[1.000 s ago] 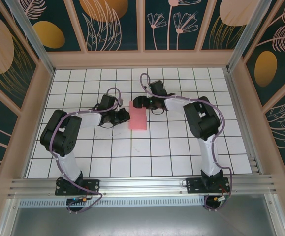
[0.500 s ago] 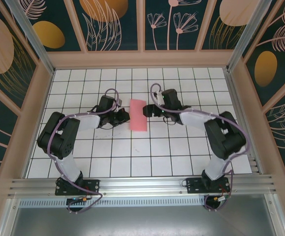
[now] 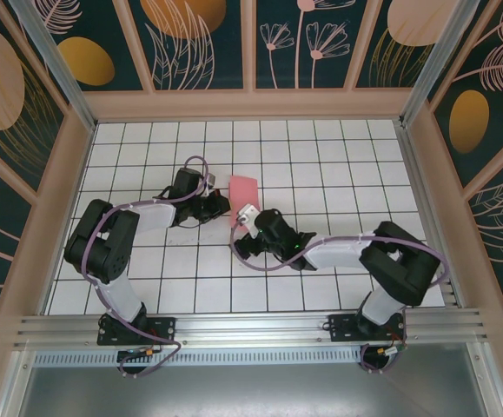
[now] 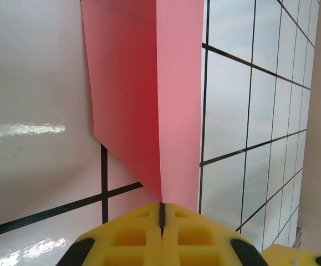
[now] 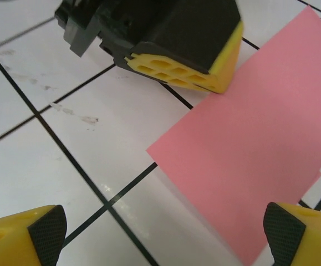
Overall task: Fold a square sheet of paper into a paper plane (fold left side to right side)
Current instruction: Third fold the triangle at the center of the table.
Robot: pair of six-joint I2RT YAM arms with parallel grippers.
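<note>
**Top external.** The square sheet of paper lies on the tabletop at mid-depth, slightly left of centre. It is doubled into a narrow rectangle, so the left-to-right fold is judged done. The left hand sits at the sheet's left edge. The right hand is over its near end and covers part of it.

**Left wrist.** The left hand has its yellow pads pressed together, and the sheet runs into the seam between them. It appears to be pinching the folded edge. One layer on the left stands slightly raised and in shadow.

**Right wrist.** The right hand is spread wide, with a fingertip at each lower corner of the view, and it holds nothing. Between the fingertips lies a corner of the sheet, flat, with a second layer stepping out at its edge. The left hand touches the sheet's border.

**Judgement.** The step in hand is securing the half fold. The next move calls for the right hand to descend on that corner without shifting the two layers.
</note>
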